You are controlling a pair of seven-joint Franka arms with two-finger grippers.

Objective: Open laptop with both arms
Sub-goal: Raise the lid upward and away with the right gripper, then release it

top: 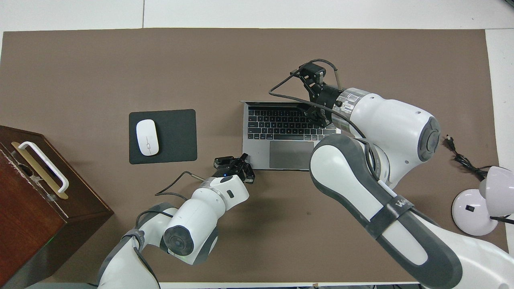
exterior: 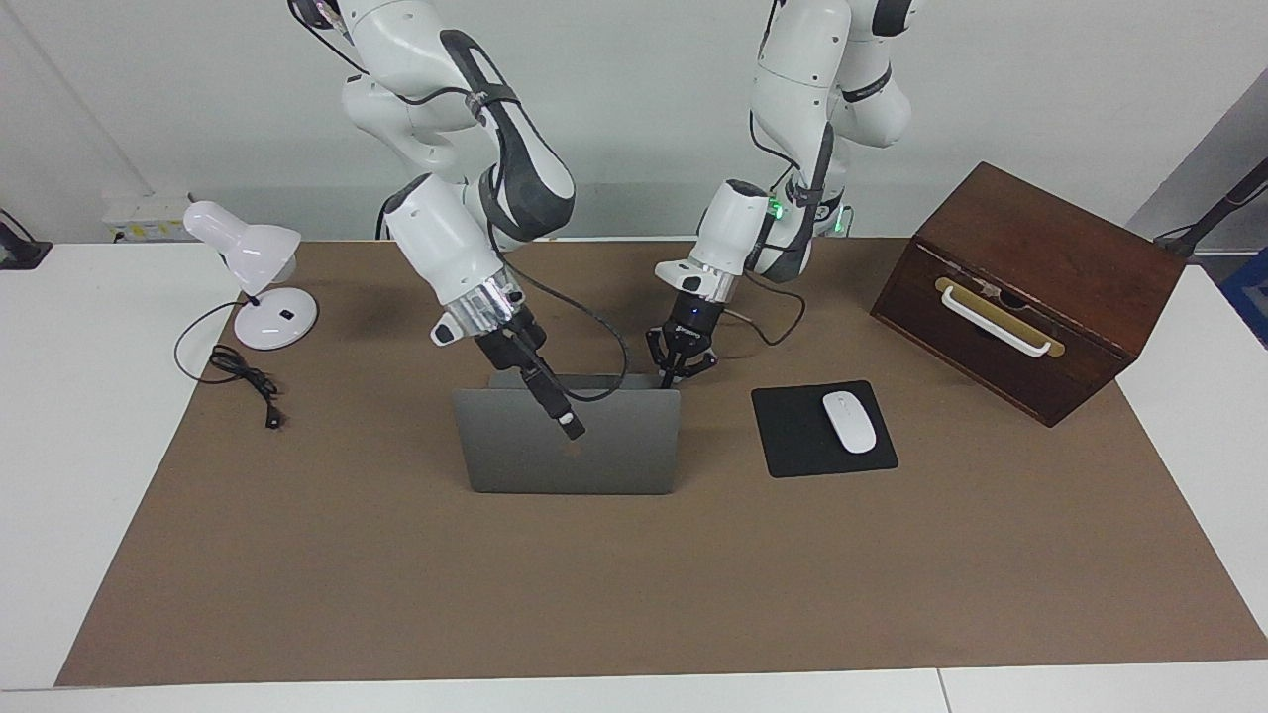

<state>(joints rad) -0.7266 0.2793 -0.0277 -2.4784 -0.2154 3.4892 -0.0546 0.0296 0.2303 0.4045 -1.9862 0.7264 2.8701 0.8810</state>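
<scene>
I see the laptop (exterior: 570,443) open, lid upright under my right end effector (exterior: 565,421), grip unclear; left end effector (exterior: 682,361) spread, empty, at its base corner.

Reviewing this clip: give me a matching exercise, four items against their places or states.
Items:
1. laptop
2. mouse
3. lamp
4. wooden box

Places or states:
A. on the black mouse pad
B. at the left arm's end of the table
C. lid raised, keyboard showing
D. at the right arm's end of the table

Pairs: 1-C, 2-A, 3-D, 4-B
</scene>
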